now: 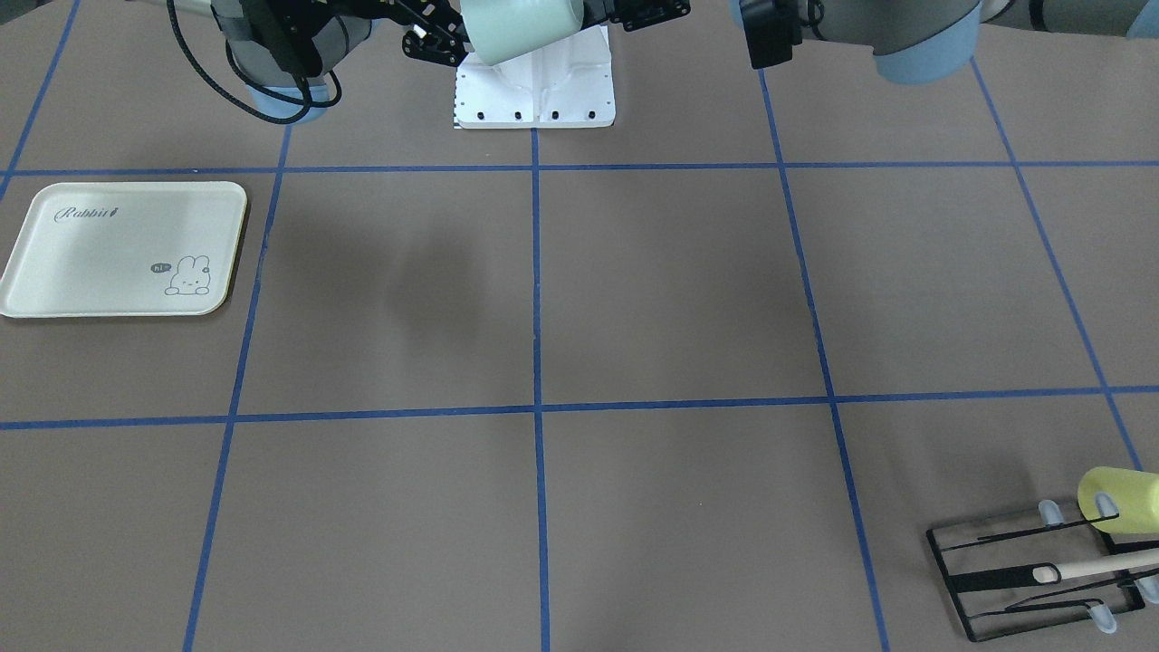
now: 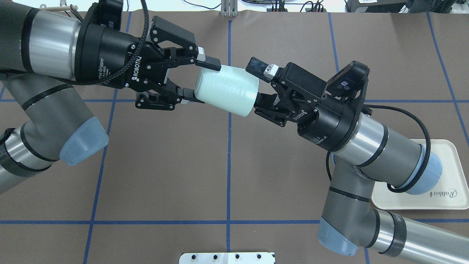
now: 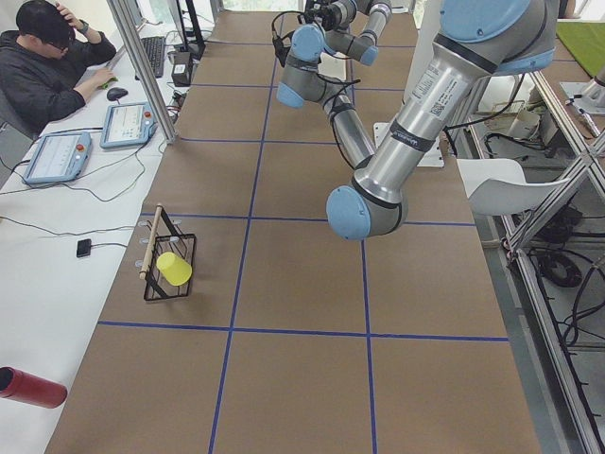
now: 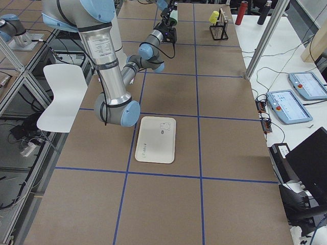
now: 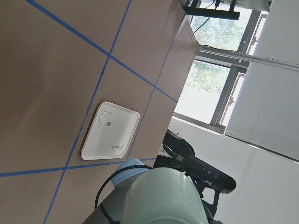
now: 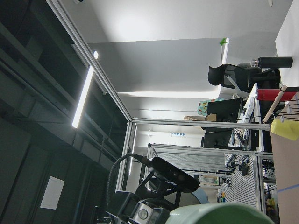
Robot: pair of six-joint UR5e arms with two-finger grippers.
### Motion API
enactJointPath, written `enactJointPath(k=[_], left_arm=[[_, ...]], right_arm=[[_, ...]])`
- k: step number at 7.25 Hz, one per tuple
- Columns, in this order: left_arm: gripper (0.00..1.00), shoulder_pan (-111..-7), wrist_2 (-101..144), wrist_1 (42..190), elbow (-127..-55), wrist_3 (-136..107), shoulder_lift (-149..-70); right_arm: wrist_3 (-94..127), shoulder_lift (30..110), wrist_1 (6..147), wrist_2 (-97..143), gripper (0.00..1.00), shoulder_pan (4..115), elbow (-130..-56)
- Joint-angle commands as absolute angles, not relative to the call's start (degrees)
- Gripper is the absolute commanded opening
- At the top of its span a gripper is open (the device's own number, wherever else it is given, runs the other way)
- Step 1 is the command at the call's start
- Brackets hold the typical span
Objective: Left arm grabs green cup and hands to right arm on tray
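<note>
hanging in the air over the table (image 1: pixel 679 290), the green cup (image 2: pixel 225 91) lay on its side between the two grippers. its inside was partly visible in the right wrist view.

containers:
- tray (image 1: pixel 90 272) sat flat on the table on the right arm's side. only its printed rabbit and script showed on the cream surface.
- wire rack (image 1: pixel 951 552) stood at the far corner on the left arm's side. it held a yellow cup (image 1: pixel 1123 496) tipped sideways on a prong, with a wooden stick (image 1: pixel 1096 568) lying across it.

cup and jaws:
- left gripper (image 2: pixel 203 82) had its jaws spread across the cup's narrow end. one finger pressed the upper wall and one the lower, gripping it.
- right gripper (image 2: pixel 256 86) met the cup's wide end with its jaws wide. one fingertip was just at the rim and the other was hidden behind the cup. could not tell if it was gripping.

room:
- cup hung over the centre grid line, near the white base plate (image 1: pixel 534 91).
- tray and rack were both well apart from it.
- in the overhead view the right arm (image 2: pixel 366 146) overlapped the tray's near corner.
</note>
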State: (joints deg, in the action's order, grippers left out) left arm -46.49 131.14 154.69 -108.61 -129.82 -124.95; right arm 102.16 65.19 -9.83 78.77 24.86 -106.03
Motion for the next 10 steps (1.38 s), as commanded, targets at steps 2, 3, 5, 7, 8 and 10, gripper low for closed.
enactJointPath(k=[2, 3, 5, 7, 8, 10], left_arm=[[0.00, -46.5, 131.1, 154.7, -108.6, -129.8, -125.0], [0.00, -46.5, 131.1, 154.7, -108.5, -129.7, -125.0], [0.00, -46.5, 131.2, 154.7, -108.6, -129.4, -125.0], [1.00, -46.5, 131.1, 154.8, -108.7, -128.4, -125.8], [1.00, -46.5, 131.1, 154.9, -108.7, -128.3, -125.9], [1.00, -47.3, 131.0, 155.7, -108.6, -121.3, -126.0]], right_arm=[[102.3, 65.5, -9.9, 78.8, 0.58, 24.5, -107.9], [102.3, 65.5, -9.9, 78.8, 0.42, 24.3, -108.0], [102.2, 65.6, -9.9, 78.8, 0.17, 24.2, -108.0], [102.2, 65.6, -9.9, 78.8, 0.00, 24.0, -107.9], [102.3, 65.7, -10.0, 78.7, 0.00, 24.0, -108.0], [102.4, 66.6, -10.3, 78.7, 0.00, 24.0, -108.6]])
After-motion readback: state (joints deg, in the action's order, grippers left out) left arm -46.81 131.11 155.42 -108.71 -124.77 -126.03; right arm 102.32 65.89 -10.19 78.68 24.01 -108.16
